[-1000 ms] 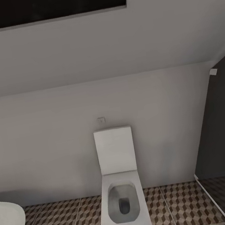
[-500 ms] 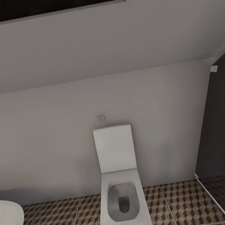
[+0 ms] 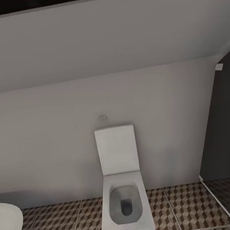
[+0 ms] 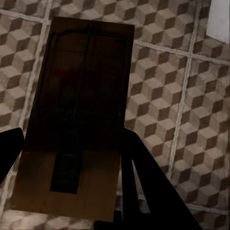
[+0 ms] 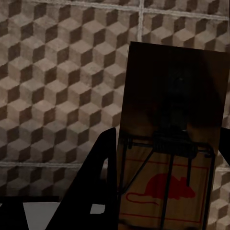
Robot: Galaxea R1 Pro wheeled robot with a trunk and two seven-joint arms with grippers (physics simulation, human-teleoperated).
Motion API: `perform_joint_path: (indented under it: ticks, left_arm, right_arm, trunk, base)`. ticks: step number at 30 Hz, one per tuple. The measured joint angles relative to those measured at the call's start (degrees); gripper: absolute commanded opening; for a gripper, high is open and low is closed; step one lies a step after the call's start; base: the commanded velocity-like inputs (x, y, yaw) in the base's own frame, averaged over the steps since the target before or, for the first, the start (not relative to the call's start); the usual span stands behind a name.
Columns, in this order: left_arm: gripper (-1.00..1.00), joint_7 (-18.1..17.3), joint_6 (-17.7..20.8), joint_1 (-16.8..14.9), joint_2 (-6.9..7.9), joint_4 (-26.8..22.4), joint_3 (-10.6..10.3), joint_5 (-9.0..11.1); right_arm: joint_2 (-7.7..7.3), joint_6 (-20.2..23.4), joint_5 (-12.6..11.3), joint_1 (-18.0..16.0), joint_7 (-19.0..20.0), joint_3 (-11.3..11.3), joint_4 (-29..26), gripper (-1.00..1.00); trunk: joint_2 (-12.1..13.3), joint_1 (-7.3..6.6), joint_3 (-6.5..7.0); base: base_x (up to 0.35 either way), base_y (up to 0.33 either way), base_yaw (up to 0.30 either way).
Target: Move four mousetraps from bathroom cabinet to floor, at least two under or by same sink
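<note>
Each arm carries one mousetrap over the bathroom floor (image 4: 191, 96). Left gripper (image 4: 67, 158): dark fingers (image 4: 153, 187) flank a brown mousetrap (image 4: 79, 115) and seem clamped on it, slab held above the tiles. Right gripper (image 5: 163, 191): a finger (image 5: 96, 177) lies against the edge of a second mousetrap (image 5: 172, 139), red mouse print and wire bail showing; it also seems clamped. The other two traps are unaccounted for. Risks, as I judge them: both slabs are thin and held by their edges, so a jolt while the base moves could twist one loose; dropped from height, a trap may bounce or slide away from the sink, and the placement needs two beside or under it. The dark slabs will be hard to spot against the brown cube pattern. Room from the head view: plain grey wall, a white toilet (image 3: 122, 189) with lid up against it, a white rounded fixture (image 3: 8, 228) at the floor's left edge, possibly the sink, dark panel (image 3: 226, 125) at right.
</note>
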Motion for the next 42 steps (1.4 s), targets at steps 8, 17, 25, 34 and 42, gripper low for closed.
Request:
perform_joint_path:
  ticks: [8, 17, 25, 34, 42]
  left_arm:
    - [-1.0, 5.3, 6.99, -0.16, -0.55, -5.83, 0.3, -0.12]
    - [-1.0, 5.93, 5.42, -0.17, -0.99, -5.39, 0.42, 0.23]
    - [-1.0, 5.97, 5.04, -0.17, -1.04, -4.04, 0.44, 0.33]
    - [-1.0, 5.96, 4.9, -0.18, -1.05, -3.2, 0.44, 0.33]
    - [-1.0, 5.97, 4.96, -0.18, -1.05, -3.26, 0.44, 0.0]
  right_arm:
    - [-0.16, -0.75, 0.08, 0.01, 0.0, -5.9, 0.09, -1.0]
    - [-0.16, -0.9, 0.14, 0.0, -0.03, -6.7, 0.1, -1.0]
    - [-0.16, -0.86, 0.29, 0.02, -0.04, -6.72, 0.1, -1.0]
    - [-0.16, -0.73, 0.38, 0.02, -0.13, -6.72, 0.1, -1.0]
    - [-0.16, -0.95, 0.39, 0.01, -0.13, -6.72, 0.1, -1.0]
  trunk:
    - [-3.21, 1.76, -1.44]
    - [-6.82, 3.73, -3.06]
    - [-10.03, 5.49, -4.49]
    - [-13.64, 7.47, -6.11]
    - [-16.85, 9.23, -7.55]
  base:
    - [0.0, 0.0, 0.0]
    - [0.0, 0.0, 0.0]
    - [0.0, 0.0, 0.0]
    - [0.0, 0.0, 0.0]
    - [0.0, 0.0, 0.0]
